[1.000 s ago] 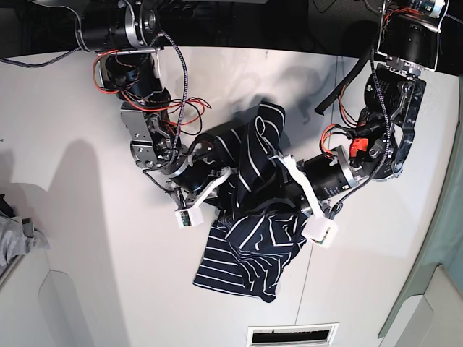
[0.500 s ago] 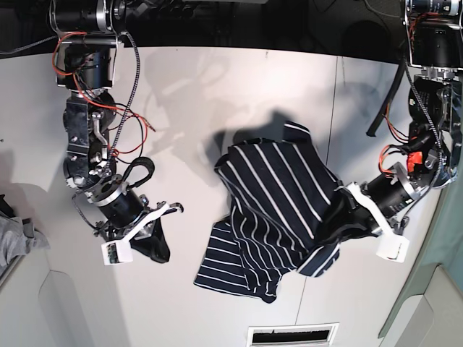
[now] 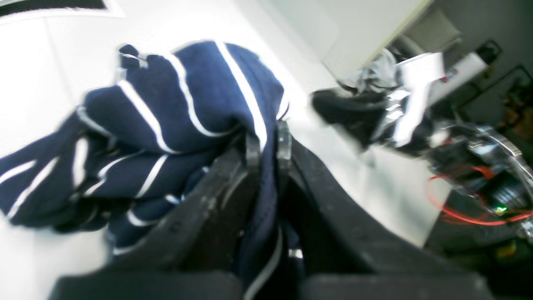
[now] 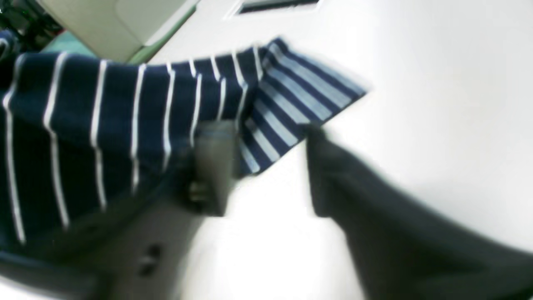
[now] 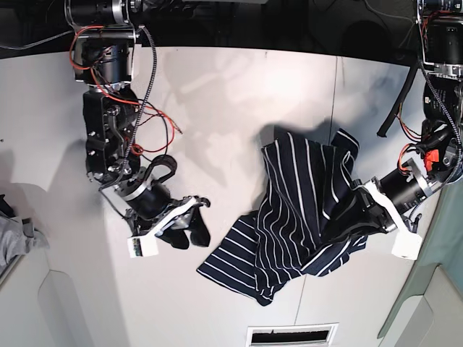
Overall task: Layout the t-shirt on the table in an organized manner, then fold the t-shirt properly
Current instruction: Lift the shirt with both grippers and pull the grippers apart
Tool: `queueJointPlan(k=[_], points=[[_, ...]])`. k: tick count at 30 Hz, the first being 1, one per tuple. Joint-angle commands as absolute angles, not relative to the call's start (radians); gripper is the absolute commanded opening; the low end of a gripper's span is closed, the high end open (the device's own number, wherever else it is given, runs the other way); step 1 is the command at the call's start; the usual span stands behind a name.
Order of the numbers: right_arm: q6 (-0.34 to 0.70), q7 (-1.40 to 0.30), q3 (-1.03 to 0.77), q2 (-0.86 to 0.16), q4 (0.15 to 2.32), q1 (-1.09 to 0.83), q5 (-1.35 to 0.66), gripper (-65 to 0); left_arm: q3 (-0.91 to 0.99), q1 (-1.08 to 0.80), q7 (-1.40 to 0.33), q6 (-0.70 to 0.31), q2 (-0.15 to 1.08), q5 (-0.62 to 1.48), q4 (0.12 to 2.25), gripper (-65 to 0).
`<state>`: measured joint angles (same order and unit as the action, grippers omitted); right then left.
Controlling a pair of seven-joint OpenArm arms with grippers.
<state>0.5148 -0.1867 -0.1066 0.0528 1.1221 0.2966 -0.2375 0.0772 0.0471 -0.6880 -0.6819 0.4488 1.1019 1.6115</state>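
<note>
Base view, centre to lower right of the frame: the t-shirt (image 5: 293,217) lies bunched on the white desk (image 5: 217,108), one edge drawn toward the right border, where my left claw (image 5: 359,215) is clamped on a fold of it. Left wrist view, centre: the striped cloth (image 3: 175,121) passes between my closed fingers (image 3: 252,150), a pinch that probably serves to pull the garment out flat (the first half of the task). Right wrist view: my right claw (image 4: 266,166) stands parted with bare desk (image 4: 437,104) between its fingers, the shirt's striped corner (image 4: 300,100) just beyond and ungripped. Base view, lower left: that claw (image 5: 192,224) sits well apart from the shirt. Compared with half a second earlier, the right arm has swung slightly inward and its claw has sprung apart, while the shirt has been dragged rightward and bunched narrower. A grey cloth (image 5: 18,238) lies at the left edge.
</note>
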Motion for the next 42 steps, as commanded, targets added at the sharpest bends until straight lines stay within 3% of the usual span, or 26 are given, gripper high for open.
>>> queueJointPlan(k=[1, 9, 15, 21, 24, 29, 34, 36, 40, 42], points=[[0.519, -0.141, -0.109, 0.045, 1.106, 0.321, -0.250, -27.9, 0.055, 0.068, -0.656, -0.698, 0.450, 1.140, 1.663, -65.0], [0.527, -0.109, -0.109, 0.029, 1.002, 0.312, -0.252, -27.0, -0.208, 0.070, -0.630, -0.698, 0.377, 0.986, 1.820, -65.0], [0.501, -0.068, -0.109, 0.040, 0.994, 0.310, -0.250, -27.1, -0.102, 0.069, -0.575, -0.696, 0.372, 0.836, 1.791, -65.0], [0.342, 0.012, -0.096, 0.110, 0.979, 0.310, -0.103, -27.3, 0.002, 0.026, -0.614, -0.696, 0.417, 0.878, 1.723, -65.0], [0.317, 0.012, -0.041, 0.131, 0.882, 0.345, -0.057, -27.3, 0.005, -0.008, -0.610, -0.696, 0.421, 0.879, 1.697, -65.0], [0.186, 0.081, 0.069, 0.136, 0.660, 0.434, -0.033, -27.3, 0.005, -0.035, -0.610, -0.696, 0.421, 0.902, 1.686, -65.0], [0.196, 0.081, 0.105, 0.152, 0.612, 0.440, 0.022, -27.8, 0.005, -0.065, -0.610, -0.696, 0.421, 0.909, 1.686, -65.0], [0.233, 0.080, 0.123, 0.152, 0.612, 0.440, 0.030, -35.9, 0.005, -0.064, -0.609, -0.696, 0.421, 0.910, 1.686, -65.0], [0.259, 0.106, 0.133, 0.151, 0.612, 0.440, 0.088, -65.0, 0.005, -0.063, -0.587, -0.696, 0.421, 0.908, 1.686, -65.0], [0.258, 0.117, 0.133, 0.148, 0.618, 0.440, 0.138, -65.0, 0.006, -0.061, -0.585, -0.696, 0.421, 0.904, 1.686, -65.0]])
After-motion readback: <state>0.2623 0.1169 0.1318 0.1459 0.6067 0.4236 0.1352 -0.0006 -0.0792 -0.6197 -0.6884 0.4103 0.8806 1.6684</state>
